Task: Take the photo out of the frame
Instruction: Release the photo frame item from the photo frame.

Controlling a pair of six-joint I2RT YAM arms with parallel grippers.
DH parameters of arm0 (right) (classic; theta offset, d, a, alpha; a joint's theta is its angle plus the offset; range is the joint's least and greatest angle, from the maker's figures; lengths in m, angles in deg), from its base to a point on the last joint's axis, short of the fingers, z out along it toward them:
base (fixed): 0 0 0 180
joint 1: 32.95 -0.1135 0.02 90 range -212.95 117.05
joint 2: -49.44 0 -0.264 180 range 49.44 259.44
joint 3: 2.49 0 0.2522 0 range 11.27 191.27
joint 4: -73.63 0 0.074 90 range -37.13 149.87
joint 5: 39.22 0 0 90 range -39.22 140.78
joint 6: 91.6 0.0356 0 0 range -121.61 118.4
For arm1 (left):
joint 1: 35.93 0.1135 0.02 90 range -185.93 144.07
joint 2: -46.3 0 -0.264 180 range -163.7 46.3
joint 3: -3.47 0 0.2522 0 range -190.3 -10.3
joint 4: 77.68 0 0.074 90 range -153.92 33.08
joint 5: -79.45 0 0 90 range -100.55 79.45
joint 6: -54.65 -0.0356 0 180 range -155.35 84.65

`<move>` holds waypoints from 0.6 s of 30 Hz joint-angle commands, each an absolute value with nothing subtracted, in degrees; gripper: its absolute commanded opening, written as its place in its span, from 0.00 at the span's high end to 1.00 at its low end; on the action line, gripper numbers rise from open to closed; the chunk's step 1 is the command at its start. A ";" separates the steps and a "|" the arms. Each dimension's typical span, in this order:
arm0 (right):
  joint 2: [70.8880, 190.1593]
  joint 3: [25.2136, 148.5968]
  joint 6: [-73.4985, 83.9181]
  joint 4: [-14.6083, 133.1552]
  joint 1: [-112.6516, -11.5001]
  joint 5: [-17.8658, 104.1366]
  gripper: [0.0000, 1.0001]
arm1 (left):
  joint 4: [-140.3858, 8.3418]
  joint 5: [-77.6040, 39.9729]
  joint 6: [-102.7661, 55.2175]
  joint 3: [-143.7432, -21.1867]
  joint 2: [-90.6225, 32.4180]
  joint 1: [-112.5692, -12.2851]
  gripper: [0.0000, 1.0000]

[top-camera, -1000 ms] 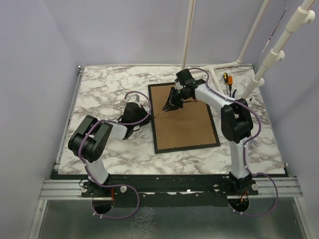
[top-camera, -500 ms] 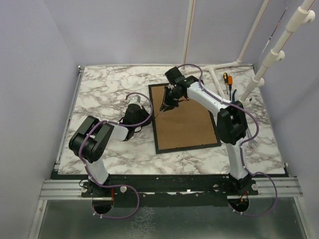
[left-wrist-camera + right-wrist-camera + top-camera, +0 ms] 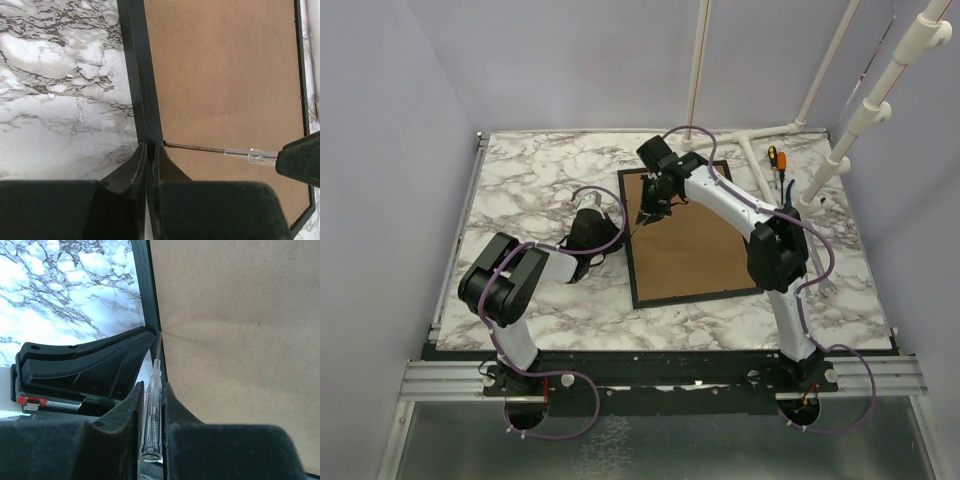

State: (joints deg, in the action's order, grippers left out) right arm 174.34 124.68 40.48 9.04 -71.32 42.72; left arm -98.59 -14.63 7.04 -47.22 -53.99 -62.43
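Both jaws are narrow, the left gripper (image 3: 150, 155) resting shut against the rim of the face-down frame (image 3: 139, 65), the right gripper (image 3: 152, 395) clamping a screwdriver (image 3: 151, 425) whose tip, if it slips there, could gouge the backing (image 3: 225, 75) and the photo hidden beneath.

On the bench (image 3: 535, 185) lies the frame (image 3: 695, 250), back up, with the left gripper (image 3: 150, 146) at its left edge and the right gripper's (image 3: 649, 214) screwdriver (image 3: 151, 407) over it.

Black border, brown fibreboard back on frame (image 3: 692, 245). White marble, grey-black veins on counter (image 3: 535, 180). Black left gripper (image 3: 150, 146), right gripper (image 3: 151, 386). Clear-handled screwdriver (image 3: 151, 432).
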 commanded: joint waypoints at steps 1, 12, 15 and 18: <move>178.64 125.92 46.68 19.23 -78.57 27.96 0.99 | -98.72 -26.78 10.15 -46.01 -55.00 -68.10 0.94; 166.68 112.76 46.12 27.27 -74.25 29.55 0.99 | -96.89 -24.71 10.35 -44.24 -52.77 -66.06 0.94; 162.05 105.69 44.33 28.76 -70.60 28.47 0.99 | -96.88 -24.85 10.49 -42.76 -51.52 -64.45 0.94; 158.46 100.91 41.48 28.48 -66.83 27.23 0.99 | -96.28 -25.13 9.74 -41.67 -49.97 -63.52 0.94</move>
State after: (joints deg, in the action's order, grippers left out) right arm 163.39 105.14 41.84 20.65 -69.20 39.20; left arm -99.53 -17.14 9.00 -43.77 -51.69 -62.65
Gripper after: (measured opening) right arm 0.148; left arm 0.060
